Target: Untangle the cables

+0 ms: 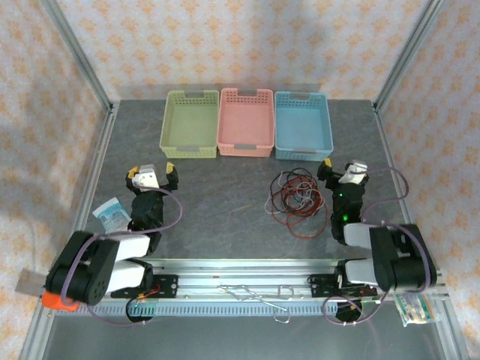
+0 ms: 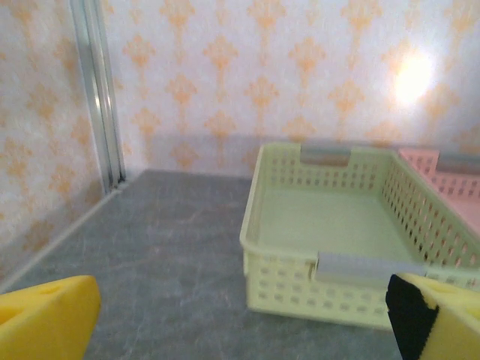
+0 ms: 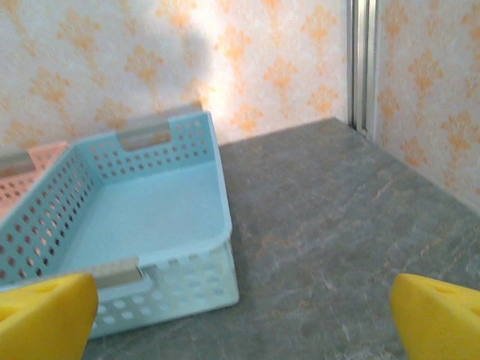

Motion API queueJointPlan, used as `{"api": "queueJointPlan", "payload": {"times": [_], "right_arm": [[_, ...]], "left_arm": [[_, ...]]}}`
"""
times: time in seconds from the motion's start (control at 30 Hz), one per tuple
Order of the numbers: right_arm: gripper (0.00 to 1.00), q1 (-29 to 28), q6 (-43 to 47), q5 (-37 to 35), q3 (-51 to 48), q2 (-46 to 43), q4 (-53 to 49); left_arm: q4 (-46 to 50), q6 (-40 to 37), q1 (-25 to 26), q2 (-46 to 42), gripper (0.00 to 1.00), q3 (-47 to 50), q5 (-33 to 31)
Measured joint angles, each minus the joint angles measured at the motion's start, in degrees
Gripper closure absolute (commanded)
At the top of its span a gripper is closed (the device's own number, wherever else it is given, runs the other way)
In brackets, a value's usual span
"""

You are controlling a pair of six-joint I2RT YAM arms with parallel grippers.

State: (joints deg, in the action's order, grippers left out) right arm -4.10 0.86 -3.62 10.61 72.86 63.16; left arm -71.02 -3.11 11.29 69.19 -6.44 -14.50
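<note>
- Looking down from the top camera: the cables [image 1: 296,201] lie in one loose heap of red, black and pale loops on the grey table [image 1: 225,187]. They sit at about 4 o'clock from its middle, and neither arm touches them.
- Over at 9 o'clock is the left gripper [image 1: 152,172], jaws spread wide, holding nothing and well apart from the heap.
- At 3 o'clock is the right gripper [image 1: 343,169], jaws just as wide and also holding nothing. The heap lies near it, at its 8 o'clock.
- Along the far edge stand three baskets in a tight row: green basket [image 1: 190,152] at 11 o'clock, pink basket [image 1: 244,148] at 12, blue basket [image 1: 303,153] at 1.
- On the left wrist camera, the left gripper [image 2: 240,322] shows its yellow fingers [image 2: 45,319] at 7 and 5 o'clock of the picture, with grey table in the wide gap between them. The green basket [image 2: 251,225] stands ahead toward 3 o'clock, with a sliver of the pink basket [image 2: 424,157] at the right edge.
- On the right wrist camera, the right gripper [image 3: 241,319] has its yellow tips [image 3: 45,315] low in both corners, far apart. The blue basket [image 3: 221,187] stands at 9 o'clock, and a strip of pink basket [image 3: 30,161] shows behind it at the left edge.
- A small pale-blue packet [image 1: 112,212] lies at 8 o'clock on the table, just beside the left arm.
</note>
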Motion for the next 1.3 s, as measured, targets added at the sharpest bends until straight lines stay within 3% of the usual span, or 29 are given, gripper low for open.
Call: {"api": "queueJointPlan", "payload": {"times": [0.23, 0.5, 0.77, 0.87, 1.0, 1.3], "right_arm": [[0.0, 0.0, -3.9, 2.4, 1.0, -13.3, -13.8], [0.0, 0.0, -11.3, 4.3, 3.7, -24.3, -31.9], [0.0, 0.0, -21.9, 3.9, 11.8, -25.4, -51.7], [0.0, 0.0, -24.6, 4.1, 14.9, -24.5, -58.1], [0.08, 0.0, -26.1, 7.4, 20.1, -21.0, -67.0], [0.06, -0.2, -24.7, 13.6, 28.2, -8.5, -82.2]], "left_arm": [[17.7, 4.2, 0.7, -11.1, 0.0, -7.8, -1.6], [47.6, 24.3, 0.5, -9.0, 0.01, -23.9, -12.7], [61.7, 36.2, -1.7, -7.7, 0.01, -26.9, -4.9], [65.5, 38.0, 3.9, -5.7, 0.01, -29.6, -3.9], [68.0, 39.5, 15.2, -4.1, 0.01, -32.2, -4.0], [69.1, 41.2, 34.0, 6.6, 0.01, -38.9, -5.3]]}}
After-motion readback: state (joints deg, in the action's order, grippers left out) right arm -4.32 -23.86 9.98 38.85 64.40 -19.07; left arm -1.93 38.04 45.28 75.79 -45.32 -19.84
